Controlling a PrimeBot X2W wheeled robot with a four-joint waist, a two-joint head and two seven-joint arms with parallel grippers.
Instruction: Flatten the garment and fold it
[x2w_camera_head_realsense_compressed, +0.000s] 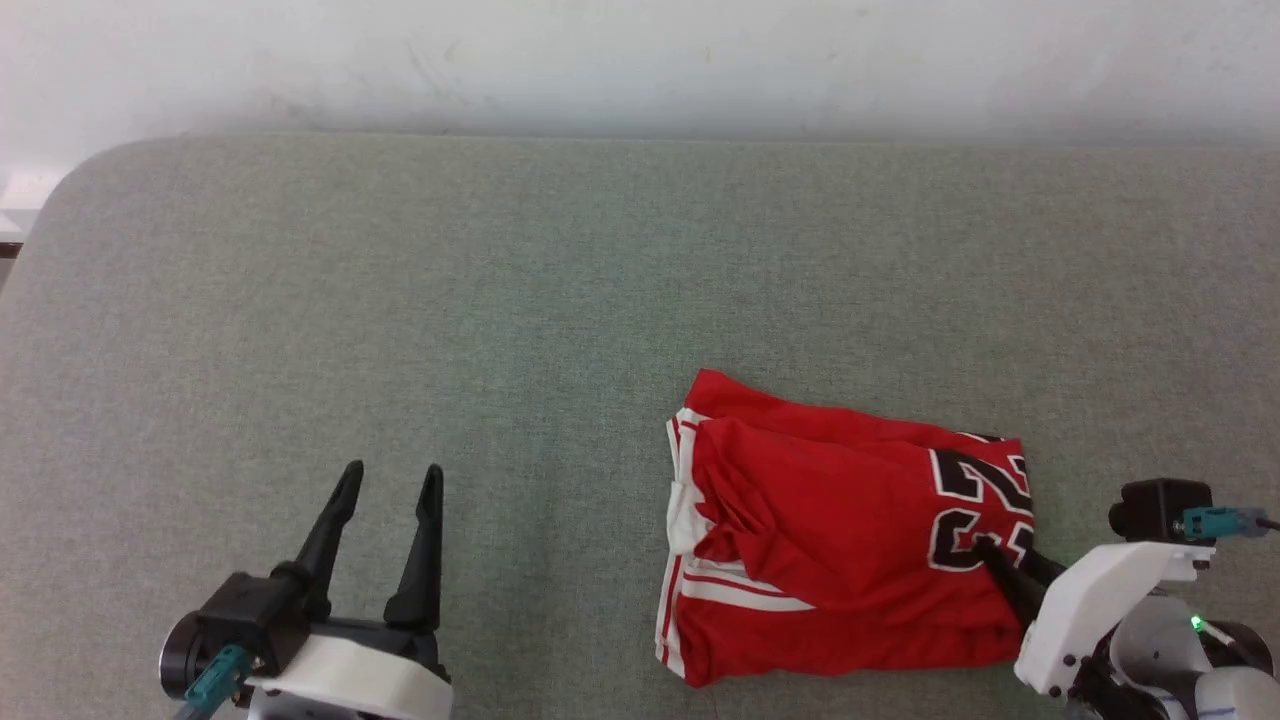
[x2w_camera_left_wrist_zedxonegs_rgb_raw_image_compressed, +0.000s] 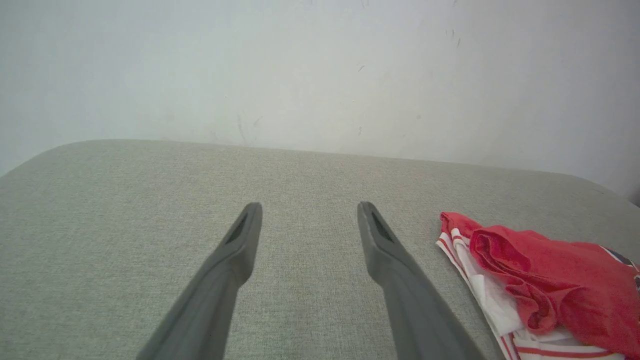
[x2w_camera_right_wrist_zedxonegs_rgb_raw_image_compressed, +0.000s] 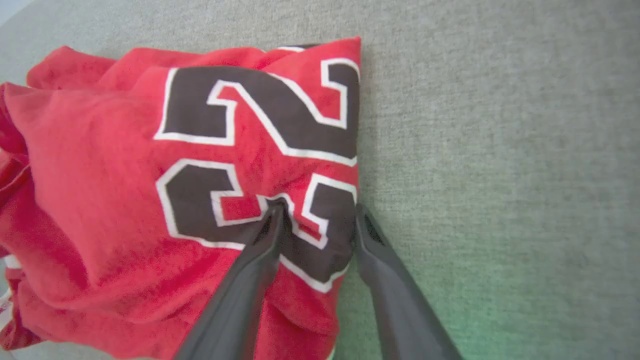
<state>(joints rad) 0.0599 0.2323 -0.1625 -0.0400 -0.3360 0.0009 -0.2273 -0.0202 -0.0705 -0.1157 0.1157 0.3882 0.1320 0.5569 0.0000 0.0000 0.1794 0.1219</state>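
Number: 23
Where it is: on the red garment, close to its right edge
Look: big black digits with a thin white line around each one
How it lies: turned on its side in the head view
First digit: a clear 2
Second digit: looks like a 3, but the cloth is creased there and a dark finger of the right claw lies over part of it
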